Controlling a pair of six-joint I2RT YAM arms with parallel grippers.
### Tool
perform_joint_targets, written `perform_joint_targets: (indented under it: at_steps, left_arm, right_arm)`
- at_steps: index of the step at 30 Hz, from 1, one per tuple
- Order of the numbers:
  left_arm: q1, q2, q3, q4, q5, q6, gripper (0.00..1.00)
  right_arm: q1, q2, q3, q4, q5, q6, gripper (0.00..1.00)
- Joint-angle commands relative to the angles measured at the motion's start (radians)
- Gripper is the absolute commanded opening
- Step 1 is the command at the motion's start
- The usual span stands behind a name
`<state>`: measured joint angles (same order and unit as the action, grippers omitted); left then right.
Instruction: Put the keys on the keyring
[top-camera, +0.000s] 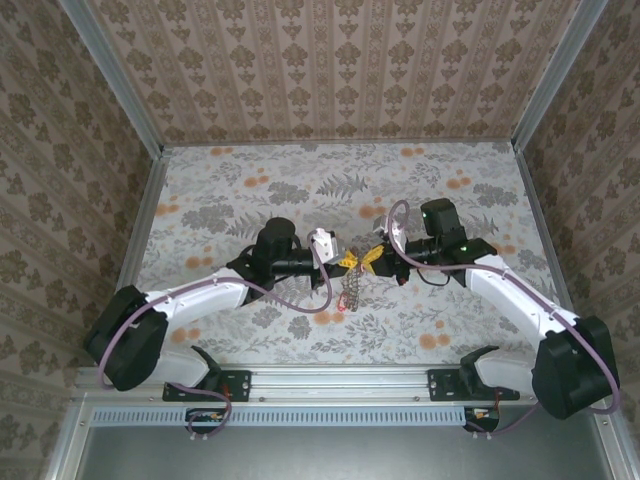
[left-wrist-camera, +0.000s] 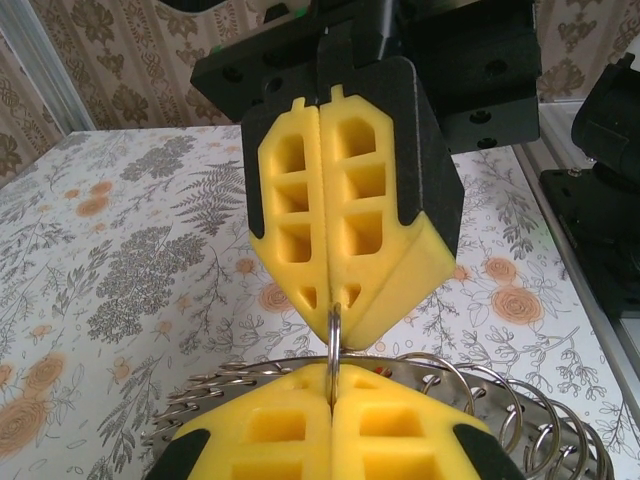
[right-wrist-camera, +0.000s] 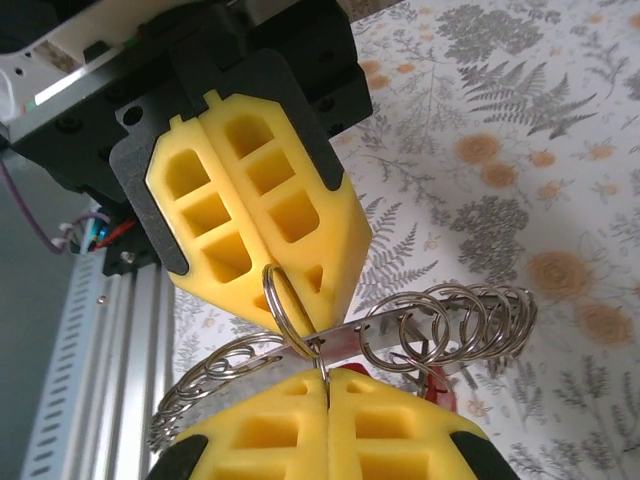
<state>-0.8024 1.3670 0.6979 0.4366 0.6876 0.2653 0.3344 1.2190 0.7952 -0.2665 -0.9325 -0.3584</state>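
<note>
**Both pincers clamped on the keyring, mid-air**

Left pincer (left-wrist-camera: 332, 395) is pressed together on one thin loop (right-wrist-camera: 283, 305) of the keyring (right-wrist-camera: 440, 325). Right pincer (right-wrist-camera: 327, 385) pinches a thin loop just beside. The keyring hangs between them above the counter (top-camera: 230, 190). A red tag (right-wrist-camera: 440, 385) peeks out beside the right fingers; the key blade is unclear. Best handling, I'd judge: band steady, small twists, no tugging apart.

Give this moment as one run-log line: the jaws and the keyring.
left jaws: shut on keyring | right jaws: shut on keyring | keyring: hangs between both
</note>
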Motion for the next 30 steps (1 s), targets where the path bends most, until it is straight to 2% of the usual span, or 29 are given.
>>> perform_joint_targets:
  at_steps: [1,10,18,22,26,30]
  left_arm:
    - [-0.007,-0.004,0.011,0.155,0.028,-0.017,0.00]
    - [-0.016,-0.002,0.002,0.170,0.033,0.005,0.00]
    - [-0.018,-0.002,0.001,0.183,0.036,0.004,0.00]
    - [-0.018,0.004,-0.002,0.212,0.035,-0.011,0.00]
    - [-0.018,0.017,-0.001,0.227,0.037,-0.022,0.00]
    - [-0.017,0.026,-0.006,0.228,0.023,-0.026,0.00]
  right_arm:
    - [-0.016,0.032,0.019,-0.021,-0.079,0.075,0.00]
    - [-0.063,0.110,0.107,-0.078,-0.213,0.198,0.01]
    - [-0.098,0.156,0.157,-0.111,-0.227,0.324,0.02]
    - [-0.104,0.203,0.167,-0.160,-0.172,0.325,0.01]
    - [-0.103,0.252,0.189,-0.173,-0.194,0.400,0.02]
    - [-0.103,0.257,0.201,-0.204,-0.185,0.401,0.00]
